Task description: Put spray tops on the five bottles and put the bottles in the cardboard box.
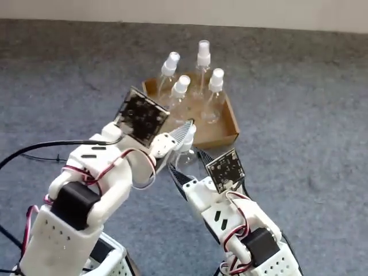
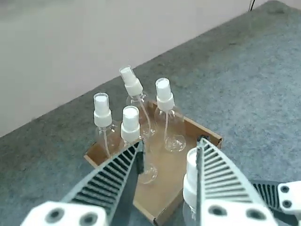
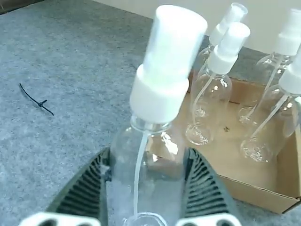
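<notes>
The right gripper [image 3: 146, 162] is clamping the clear bottle [image 3: 141, 141] by its body. The bottle is standing roughly upright between the jaws, its spray top [image 3: 169, 61] pointing up. The left gripper [image 2: 170, 146] is hovering with jaws apart, the top sitting below them, partly hidden by one finger. Beyond both, four capped bottles [image 2: 163, 101] are standing in the cardboard box [image 2: 209, 137].

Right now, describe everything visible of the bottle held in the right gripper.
The bottle is clear, plastic-looking, apparently empty, with a white spray top seated on its neck and a thin dip tube inside. It stands nearly upright, clamped at the body by the right gripper, just outside the cardboard box. The open left gripper hovers above its top.
</notes>
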